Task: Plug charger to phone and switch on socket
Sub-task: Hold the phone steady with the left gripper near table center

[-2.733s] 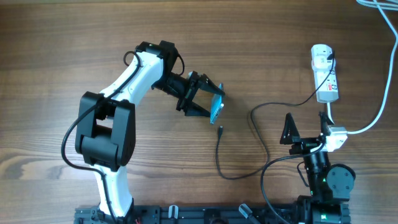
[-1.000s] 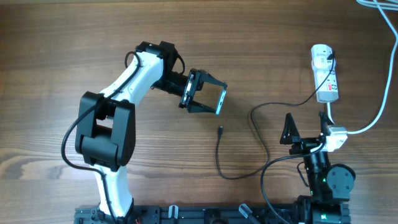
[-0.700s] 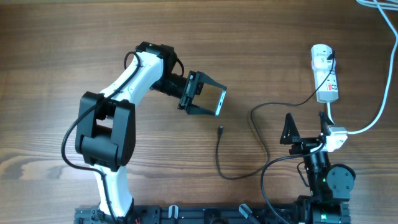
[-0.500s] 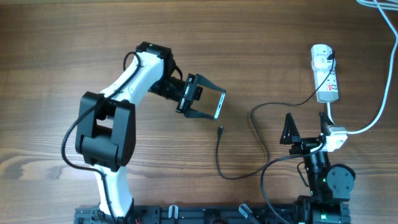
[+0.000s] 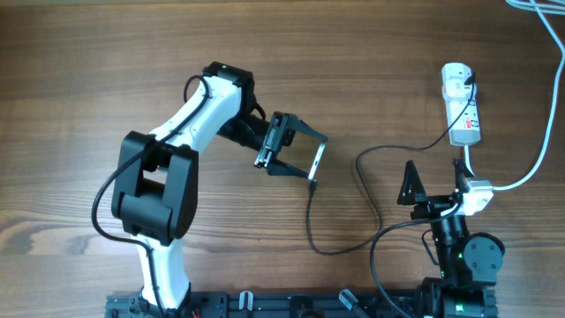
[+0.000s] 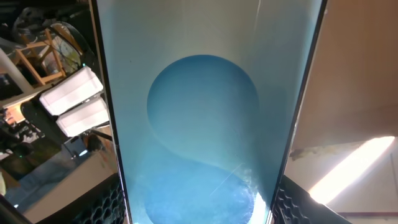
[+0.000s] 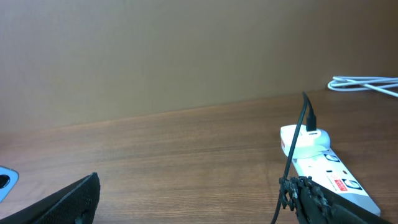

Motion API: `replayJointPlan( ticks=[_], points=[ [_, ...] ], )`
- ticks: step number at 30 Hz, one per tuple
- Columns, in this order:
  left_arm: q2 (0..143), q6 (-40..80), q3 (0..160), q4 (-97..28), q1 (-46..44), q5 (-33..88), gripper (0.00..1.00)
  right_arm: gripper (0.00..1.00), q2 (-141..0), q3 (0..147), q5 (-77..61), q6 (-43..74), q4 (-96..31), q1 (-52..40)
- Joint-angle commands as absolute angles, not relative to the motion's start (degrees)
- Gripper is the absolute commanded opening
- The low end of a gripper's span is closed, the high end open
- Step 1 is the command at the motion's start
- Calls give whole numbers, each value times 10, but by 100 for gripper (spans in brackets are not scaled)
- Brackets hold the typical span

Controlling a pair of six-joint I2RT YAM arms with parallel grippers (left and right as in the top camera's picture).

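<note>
- Overhead: phone (image 5: 316,162) seen edge-on, just a thin sliver, screen not readable; held off the table (image 5: 106,53) just right of centre
- Overhead: charger (image 5: 311,221) plug tip sits right at the phone's lower end, can't tell if touching; cable loops back to the socket (image 5: 463,110) at far right
- Overhead: left gripper (image 5: 311,159) about two thirds open, clamped across the phone
- Overhead: right gripper (image 5: 439,196) spread wide, holding nothing, just below the socket; white cable (image 5: 530,168) beside it
- Left wrist: teal phone screen fills the frame, both ends cut off; only ribbed pads (image 6: 107,205) show at the bottom corners, pressed on its long edges
- Right wrist: fingertips barely in frame at the bottom, wide apart, empty; socket ahead on the right with the black plug in it, red markings too small to read
</note>
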State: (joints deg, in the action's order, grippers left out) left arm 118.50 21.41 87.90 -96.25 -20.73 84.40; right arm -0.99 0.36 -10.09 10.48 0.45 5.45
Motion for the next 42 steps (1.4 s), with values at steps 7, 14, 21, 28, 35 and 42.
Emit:
replayJointPlan(
  ticks=[7, 14, 21, 28, 35, 42],
  points=[
    [1165, 199, 880, -966, -211, 877, 5, 100, -4, 3, -104, 110, 8, 56],
    [1165, 200, 880, -966, -211, 877, 5, 100, -4, 3, -104, 110, 8, 56],
    [1165, 201, 880, -966, -211, 881, 5, 100, -4, 3, -104, 110, 8, 56],
    [1165, 201, 880, -966, -211, 881, 5, 100, -4, 3, -104, 110, 8, 56],
    [1165, 201, 880, -966, -211, 881, 5, 100, -4, 3, -104, 110, 8, 56],
    [1165, 201, 880, -966, -211, 881, 5, 100, -4, 3, -104, 110, 8, 56]
  ],
)
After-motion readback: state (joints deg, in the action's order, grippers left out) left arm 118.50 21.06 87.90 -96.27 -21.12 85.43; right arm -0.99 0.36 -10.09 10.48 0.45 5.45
